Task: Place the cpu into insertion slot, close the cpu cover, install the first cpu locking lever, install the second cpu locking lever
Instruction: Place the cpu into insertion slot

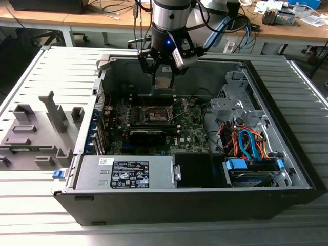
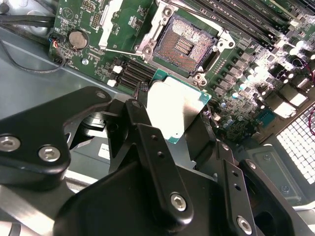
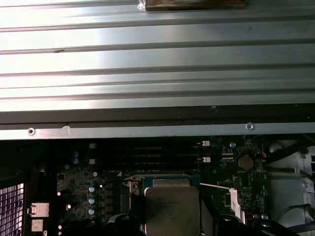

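1. Black linkages of the gripper (image 2: 172, 125) are crowding the near part of the second wrist view. Its fingers (image 2: 147, 142) are narrowed to the chip's width and are pinching the cpu (image 2: 174, 108) by two opposite edges.
2. In both wrist views the cpu (image 3: 172, 211) is turning its dull silver-grey top toward the cameras, with a green rim showing at its corners. It is hanging in the air and touching nothing but the fingers.
3. Beneath it, the insertion slot (image 2: 183, 44) is lying uncovered on the green motherboard (image 2: 93, 14), its field of contacts bare. The cpu is hovering near the slot, not seated in it.
4. A thin bright rod (image 2: 123, 51) is lying across the board just beside the slot, and a round coin cell (image 2: 78, 38) is sitting well apart from it.
5. In the exterior view the arm is reaching down into an open computer case (image 1: 179, 205) that is lying on a grey slatted bench (image 1: 307, 102).
6. There the gripper (image 1: 163, 81) is holding the cpu (image 1: 163, 85) over the far half of the case, well above the board.
7. A long black card (image 1: 146, 136) is sitting on the near side of the slot (image 1: 155, 114), and a grey power supply (image 1: 128, 171) is lying against the case's near wall.
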`<state>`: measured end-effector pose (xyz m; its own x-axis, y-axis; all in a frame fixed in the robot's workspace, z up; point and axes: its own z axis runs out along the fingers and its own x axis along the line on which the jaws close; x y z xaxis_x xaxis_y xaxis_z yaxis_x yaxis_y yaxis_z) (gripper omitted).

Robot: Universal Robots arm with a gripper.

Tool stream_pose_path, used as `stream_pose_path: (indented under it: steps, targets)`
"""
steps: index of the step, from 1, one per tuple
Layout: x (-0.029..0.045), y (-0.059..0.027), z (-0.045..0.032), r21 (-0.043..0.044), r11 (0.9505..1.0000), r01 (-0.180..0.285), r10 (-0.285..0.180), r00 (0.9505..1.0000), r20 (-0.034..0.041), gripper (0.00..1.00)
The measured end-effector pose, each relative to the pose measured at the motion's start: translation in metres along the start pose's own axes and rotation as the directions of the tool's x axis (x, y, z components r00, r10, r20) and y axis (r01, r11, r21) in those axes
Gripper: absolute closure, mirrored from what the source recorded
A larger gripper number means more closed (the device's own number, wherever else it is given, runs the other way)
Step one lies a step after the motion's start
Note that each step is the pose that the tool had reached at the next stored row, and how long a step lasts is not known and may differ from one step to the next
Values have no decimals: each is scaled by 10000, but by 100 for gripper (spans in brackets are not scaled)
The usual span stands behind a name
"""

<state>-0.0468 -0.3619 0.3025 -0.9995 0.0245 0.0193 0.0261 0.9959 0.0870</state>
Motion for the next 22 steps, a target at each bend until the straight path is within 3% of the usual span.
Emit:
stream_pose_path:
  steps: [22]
  targets:
    - [0,0,1,-6,9996,-275,275,9996,24,46]
